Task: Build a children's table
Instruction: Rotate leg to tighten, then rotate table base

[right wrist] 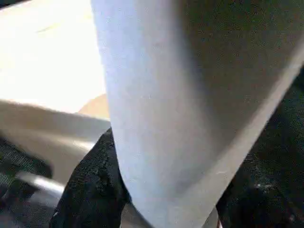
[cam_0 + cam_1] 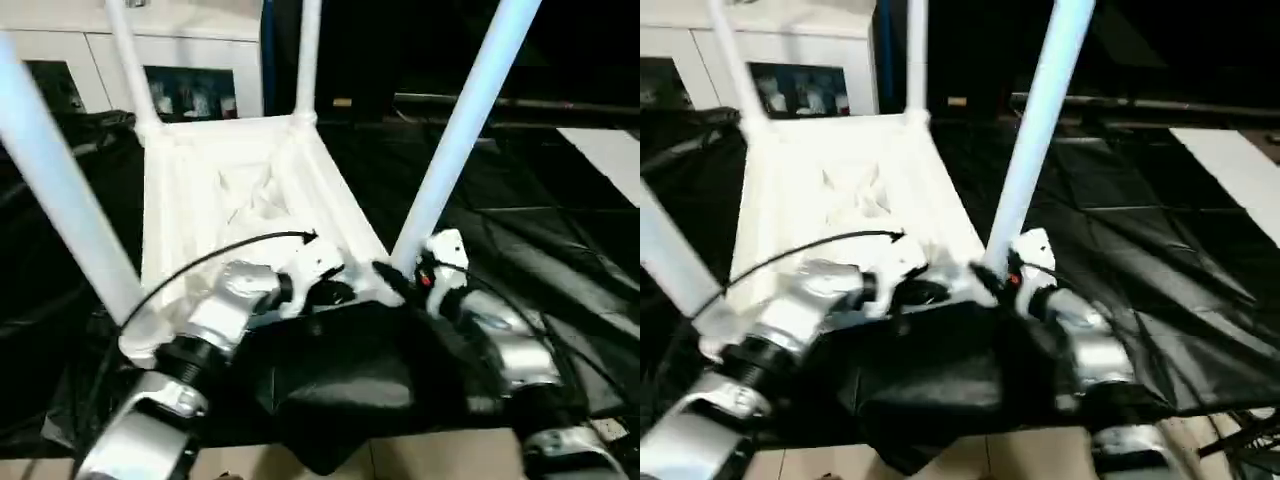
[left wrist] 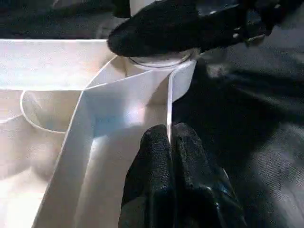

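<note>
The white tabletop (image 2: 230, 190) lies upside down on black cloth, ribbed underside facing up. Four white legs stand in its corner sockets: far left (image 2: 130, 60), far right (image 2: 308, 60), near left (image 2: 60, 190) and near right (image 2: 460, 130). My left gripper (image 3: 170, 135) is shut on the thin rim wall (image 3: 169, 104) of the tabletop, just beside the near right socket. My right gripper (image 1: 171, 199) is shut around the base of the near right leg (image 1: 180, 95), with one black finger (image 1: 92, 190) on each side of it. The two grippers (image 2: 335, 290) (image 2: 395, 280) sit close together at that corner.
Crumpled black cloth (image 2: 520, 230) covers the work surface. A flat white board (image 2: 610, 160) lies at the far right. White cabinets with dark glass fronts (image 2: 190, 90) stand behind. Tan floor (image 2: 430, 455) shows past the cloth's near edge.
</note>
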`<state>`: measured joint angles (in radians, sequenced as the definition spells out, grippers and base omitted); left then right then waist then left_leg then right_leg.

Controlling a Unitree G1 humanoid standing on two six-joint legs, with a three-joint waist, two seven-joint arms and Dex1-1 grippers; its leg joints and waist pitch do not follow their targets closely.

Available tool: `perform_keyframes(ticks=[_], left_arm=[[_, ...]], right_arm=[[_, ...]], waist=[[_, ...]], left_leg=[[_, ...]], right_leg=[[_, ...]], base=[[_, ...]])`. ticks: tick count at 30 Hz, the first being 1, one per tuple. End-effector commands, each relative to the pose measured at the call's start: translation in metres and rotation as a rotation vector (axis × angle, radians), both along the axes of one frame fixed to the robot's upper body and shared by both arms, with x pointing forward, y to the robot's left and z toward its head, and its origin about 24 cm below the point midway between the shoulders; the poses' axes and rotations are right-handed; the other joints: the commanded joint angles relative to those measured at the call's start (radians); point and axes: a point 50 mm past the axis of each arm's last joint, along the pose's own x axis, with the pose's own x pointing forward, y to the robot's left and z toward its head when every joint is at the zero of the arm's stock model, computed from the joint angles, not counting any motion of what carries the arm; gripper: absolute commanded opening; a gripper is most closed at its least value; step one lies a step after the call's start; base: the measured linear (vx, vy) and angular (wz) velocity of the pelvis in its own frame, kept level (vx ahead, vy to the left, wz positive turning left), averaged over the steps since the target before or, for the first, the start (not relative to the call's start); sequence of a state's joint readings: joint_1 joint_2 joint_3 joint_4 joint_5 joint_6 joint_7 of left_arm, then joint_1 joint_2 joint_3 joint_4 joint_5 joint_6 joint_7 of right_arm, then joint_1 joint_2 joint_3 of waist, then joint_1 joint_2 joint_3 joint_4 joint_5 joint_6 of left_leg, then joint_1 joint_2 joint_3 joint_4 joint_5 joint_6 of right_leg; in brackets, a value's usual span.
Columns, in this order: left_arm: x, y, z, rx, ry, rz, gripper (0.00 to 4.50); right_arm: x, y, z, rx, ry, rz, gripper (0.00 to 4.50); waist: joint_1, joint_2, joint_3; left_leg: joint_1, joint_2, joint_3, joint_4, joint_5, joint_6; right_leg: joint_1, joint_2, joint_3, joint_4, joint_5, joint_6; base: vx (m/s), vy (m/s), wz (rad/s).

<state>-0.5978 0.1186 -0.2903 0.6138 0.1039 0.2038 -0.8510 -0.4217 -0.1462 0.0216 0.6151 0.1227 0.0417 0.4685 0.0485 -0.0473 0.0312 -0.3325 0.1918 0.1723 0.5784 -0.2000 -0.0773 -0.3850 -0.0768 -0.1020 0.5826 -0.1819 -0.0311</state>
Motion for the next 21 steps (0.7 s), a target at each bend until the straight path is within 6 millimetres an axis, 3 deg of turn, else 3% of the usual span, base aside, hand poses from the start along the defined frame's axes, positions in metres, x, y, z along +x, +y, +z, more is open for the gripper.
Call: perform_keyframes(ticks=[1, 3, 5, 7, 11, 15, 16, 17, 21], left_arm=[[-0.01, -0.034, 0.006, -0.092, -0.006, -0.085, 0.0], [-0.012, -0.037, 0.006, -0.089, -0.019, -0.113, 0.0], [-0.014, -0.036, 0.006, -0.084, -0.029, -0.139, 0.0], [-0.016, -0.033, 0.006, -0.091, -0.027, -0.165, 0.0], [-0.016, -0.026, 0.007, -0.092, -0.036, -0.17, 0.0], [-0.017, -0.017, 0.008, -0.098, -0.049, -0.187, 0.0], [-0.017, -0.013, 0.01, -0.112, -0.06, -0.187, 0.0], [-0.017, -0.012, 0.01, -0.118, -0.059, -0.186, 0.0], [-0.018, -0.007, 0.014, -0.144, -0.07, -0.181, 0.0]], right_arm=[[-0.017, 0.027, -0.025, -0.017, 0.107, 0.123, 2.35], [-0.019, 0.035, -0.022, -0.007, 0.08, 0.151, 2.69], [-0.019, 0.034, -0.021, -0.002, 0.072, 0.16, 2.71], [-0.018, 0.03, -0.019, -0.003, 0.055, 0.178, 3.04], [-0.019, 0.013, -0.012, -0.009, 0.027, 0.275, 3.04], [-0.03, -0.019, 0.004, -0.016, -0.025, 0.448, 3.04], [-0.037, -0.039, 0.01, -0.023, -0.018, 0.489, 3.04], [-0.039, -0.046, 0.011, -0.023, -0.011, 0.498, 3.04], [-0.048, -0.075, 0.015, -0.059, 0.01, 0.513, 3.04]], waist=[[-0.005, 0.005, -0.035], [-0.004, 0.003, -0.037], [-0.003, 0.001, -0.037], [-0.001, 0.0, -0.038], [0.004, -0.003, -0.039], [0.021, -0.004, -0.043], [0.028, -0.007, -0.045], [0.037, -0.008, -0.047], [0.04, -0.008, -0.049]], left_leg=[[-0.004, 0.042, -0.025, -0.08, -0.332, 0.015], [-0.003, 0.043, -0.021, -0.08, -0.313, 0.032], [-0.006, 0.043, -0.019, -0.081, -0.291, 0.042], [-0.009, 0.043, -0.016, -0.079, -0.268, 0.056], [-0.012, 0.043, -0.012, -0.076, -0.235, 0.078], [-0.011, 0.047, -0.007, -0.071, -0.165, 0.112], [-0.012, 0.048, -0.007, -0.069, -0.144, 0.123], [-0.012, 0.048, -0.006, -0.065, -0.126, 0.14], [-0.014, 0.051, -0.006, -0.062, -0.098, 0.153]], right_leg=[[0.029, -0.08, 0.045, -0.11, -0.545, -0.052], [0.028, -0.082, 0.052, -0.106, -0.49, -0.071], [0.029, -0.082, 0.057, -0.1, -0.448, -0.09], [0.033, -0.084, 0.059, -0.095, -0.427, -0.105], [0.038, -0.083, 0.06, -0.092, -0.401, -0.116], [0.043, -0.08, 0.062, -0.077, -0.268, -0.157], [0.048, -0.079, 0.061, -0.071, -0.222, -0.168], [0.05, -0.079, 0.062, -0.065, -0.18, -0.178], [0.05, -0.081, 0.06, -0.059, -0.139, -0.204]], base=[[0.0, 0.0, 0.0], [0.0, 0.0, 0.0], [0.0, 0.0, 0.0], [0.0, 0.0, 0.0], [0.0, 0.0, 0.0], [0.0, 0.0, 0.0], [0.0, 0.0, 0.0], [0.0, 0.0, 0.0], [0.0, 0.0, 0.0]])
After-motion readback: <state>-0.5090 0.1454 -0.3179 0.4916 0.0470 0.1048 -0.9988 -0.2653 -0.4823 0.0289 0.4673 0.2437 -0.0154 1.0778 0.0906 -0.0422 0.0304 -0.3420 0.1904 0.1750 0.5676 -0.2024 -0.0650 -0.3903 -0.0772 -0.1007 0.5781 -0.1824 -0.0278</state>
